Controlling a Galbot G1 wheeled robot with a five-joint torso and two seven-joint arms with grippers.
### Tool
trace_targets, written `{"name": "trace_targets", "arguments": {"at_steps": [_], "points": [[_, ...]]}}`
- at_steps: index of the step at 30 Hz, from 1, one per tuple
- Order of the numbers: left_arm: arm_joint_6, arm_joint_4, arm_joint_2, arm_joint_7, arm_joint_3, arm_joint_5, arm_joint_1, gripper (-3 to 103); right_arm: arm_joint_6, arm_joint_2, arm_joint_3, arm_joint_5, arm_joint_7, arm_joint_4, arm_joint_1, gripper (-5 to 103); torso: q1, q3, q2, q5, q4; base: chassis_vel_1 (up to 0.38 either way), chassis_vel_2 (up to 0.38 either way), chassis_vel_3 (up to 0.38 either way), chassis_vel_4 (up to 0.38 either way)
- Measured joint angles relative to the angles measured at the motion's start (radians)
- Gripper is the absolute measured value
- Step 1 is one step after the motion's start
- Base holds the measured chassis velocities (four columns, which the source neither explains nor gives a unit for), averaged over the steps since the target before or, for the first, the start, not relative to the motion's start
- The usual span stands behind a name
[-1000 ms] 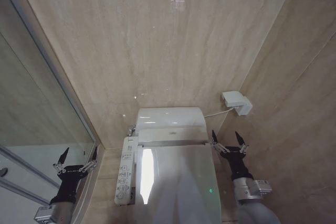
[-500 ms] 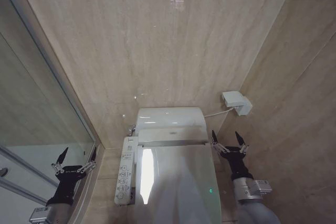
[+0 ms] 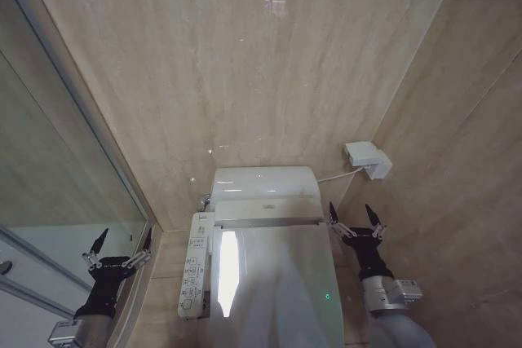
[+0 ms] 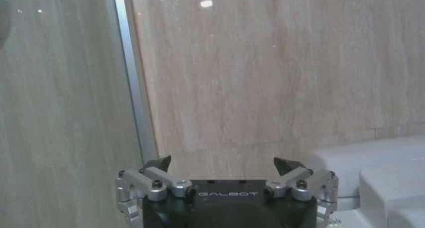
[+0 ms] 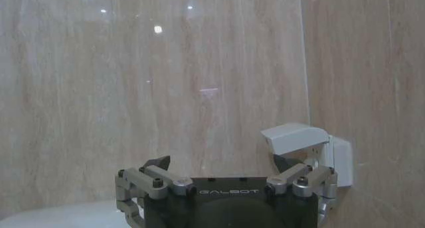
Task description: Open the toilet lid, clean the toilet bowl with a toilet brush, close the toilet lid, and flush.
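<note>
Lighting: even, soft, overhead; glare spots glinting on the tiled wall (image 3: 245, 79); a bright reflection streaking the toilet lid (image 3: 273, 283).

Left gripper (image 4: 224, 164) jaws spread, empty, facing beige wall (image 4: 265, 68) beside metal strip (image 4: 136, 78).

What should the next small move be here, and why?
Probably bring the right gripper in toward the front edge of the toilet lid. The lid lies closed, and both grippers are open and empty, one on each side of the toilet; the left gripper hangs farther off, by the glass shower partition.
</note>
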Motion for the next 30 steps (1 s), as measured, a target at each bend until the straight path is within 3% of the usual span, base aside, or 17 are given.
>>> {"name": "trace_targets", "arguments": {"at_steps": [19, 30], "points": [[0.0, 0.001, 0.0, 0.0, 0.0, 0.0, 0.0, 100, 0.0, 0.0, 0.0, 0.0, 0.0, 0.0, 0.0, 100, 0.0, 0.0, 0.0, 0.0001, 0.0001, 0.0, 0.0, 0.0, 0.0], [0.0, 0.001, 0.0, 0.0, 0.001, 0.0, 0.0, 100, 0.0, 0.0, 0.0, 0.0, 0.0, 0.0, 0.0, 100, 0.0, 0.0, 0.0, 0.0002, -0.0001, 0.138, -0.143, -0.134, 0.136]]}}
